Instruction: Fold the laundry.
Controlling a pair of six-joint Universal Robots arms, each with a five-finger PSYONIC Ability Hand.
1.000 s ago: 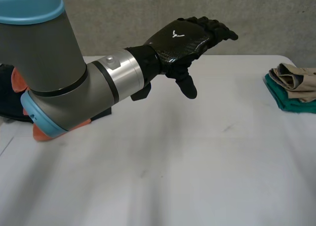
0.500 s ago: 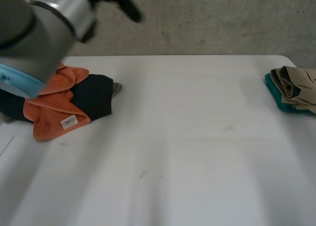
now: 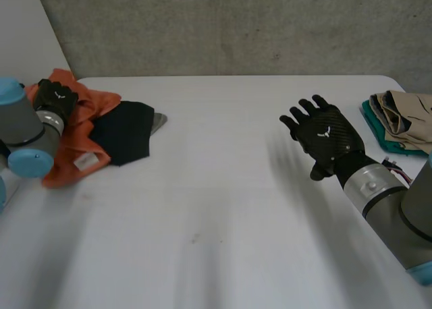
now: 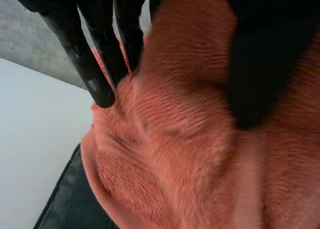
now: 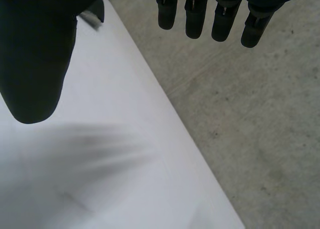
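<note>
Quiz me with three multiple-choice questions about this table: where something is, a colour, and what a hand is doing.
1. Where is the left hand? A on the orange cloth; B in a basket; C on a chair.
2. What colour is the cloth under the beige cloth? A red; B teal; C white.
3. The right hand is: A a fist; B gripping a cloth; C open, holding nothing.
Answers: 1 A, it sits on that cloth in the head and left wrist views. 2 B, the teal cloth shows beneath the beige. 3 C, its fingers are straight above the table.
</note>
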